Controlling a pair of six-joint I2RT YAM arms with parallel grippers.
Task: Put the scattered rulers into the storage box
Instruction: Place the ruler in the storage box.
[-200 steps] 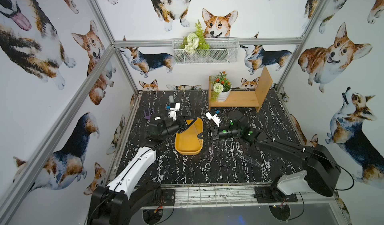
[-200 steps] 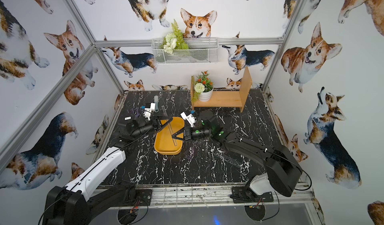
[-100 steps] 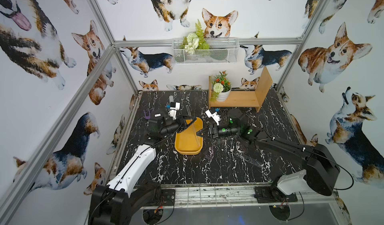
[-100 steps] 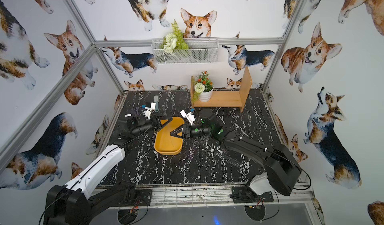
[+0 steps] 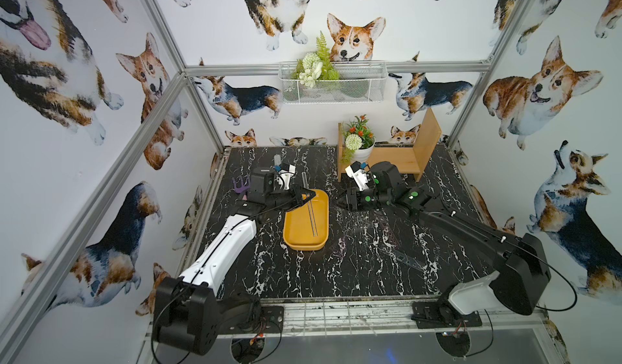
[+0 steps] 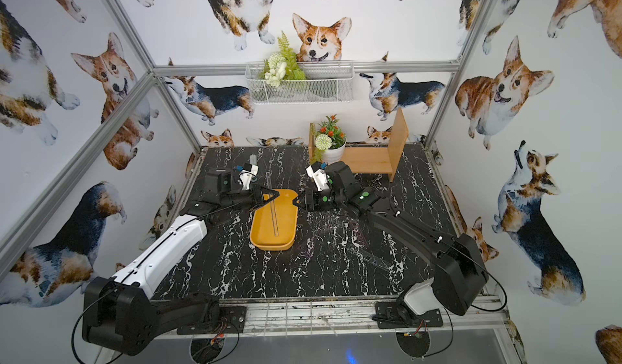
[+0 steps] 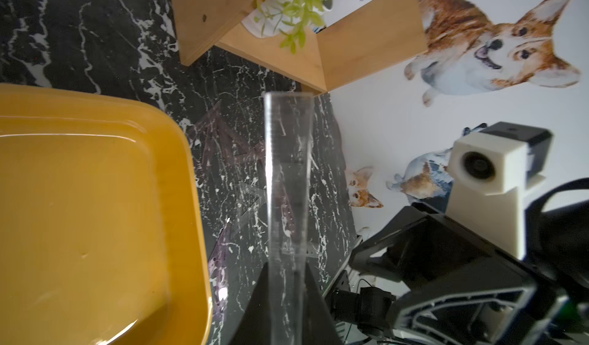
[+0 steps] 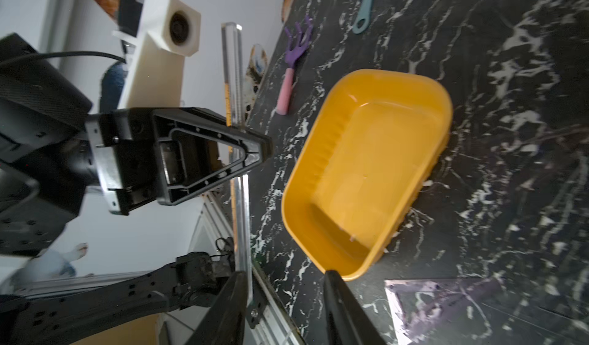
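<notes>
We log the left gripper (image 5: 304, 197) clamped on a long clear plastic straight ruler (image 5: 313, 218), held above the shallow yellow-orange plastic tray (image 5: 290, 242), at its 12 o'clock end. The right gripper (image 5: 339, 203) has its jaws apart and empty, at the tray's 2 o'clock. A clear triangular set square (image 8: 446, 306) lies on the black marble table (image 5: 303, 273) at the tray's 3 o'clock.

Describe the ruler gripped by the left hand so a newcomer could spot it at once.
Start at the yellow-orange storage box in the middle of the black marble table. Above its far end the left hand pinches a clear straight ruler. Unlike the triangular set square lying flat on the table, it is a long strip held by a hand.
</notes>
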